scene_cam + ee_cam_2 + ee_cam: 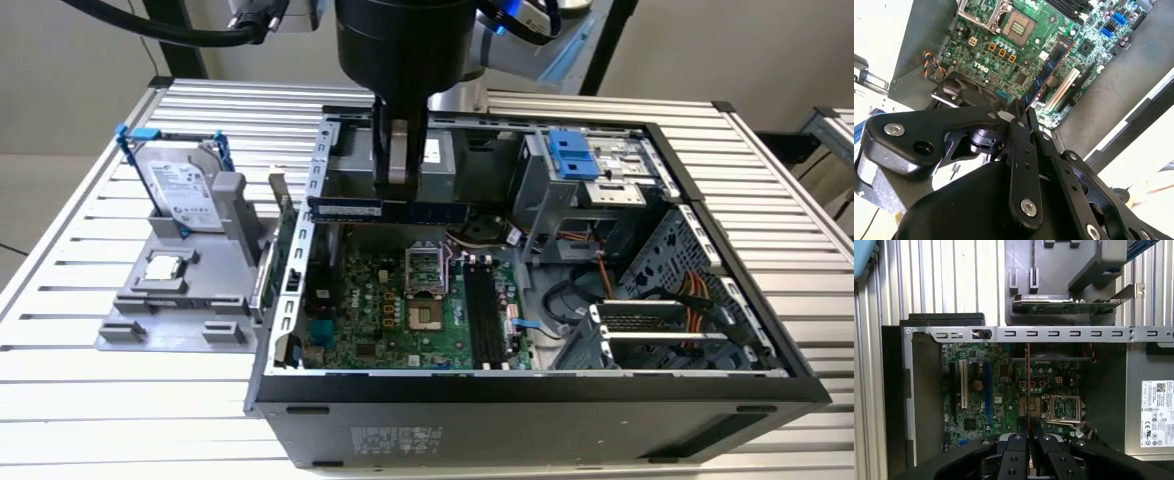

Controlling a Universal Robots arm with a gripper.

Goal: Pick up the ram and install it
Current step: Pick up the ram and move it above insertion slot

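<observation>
in the exterior view the arm (pixel 400 40) is cut off by the top edge, and the gripper (pixel 399 190) hides part of the upper edge of the ram (pixel 441 212). in the first wrist view its near end is hidden between the fingers (pixel 1015 460).

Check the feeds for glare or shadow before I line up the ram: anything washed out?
Exterior view: glare whitens the table slats along the lower edge, while the ram over the open case is evenly lit. Second wrist view: blown-out white outside the case, but the motherboard is well lit. First wrist view: slats bright, motherboard shaded by the case walls yet readable.
</observation>
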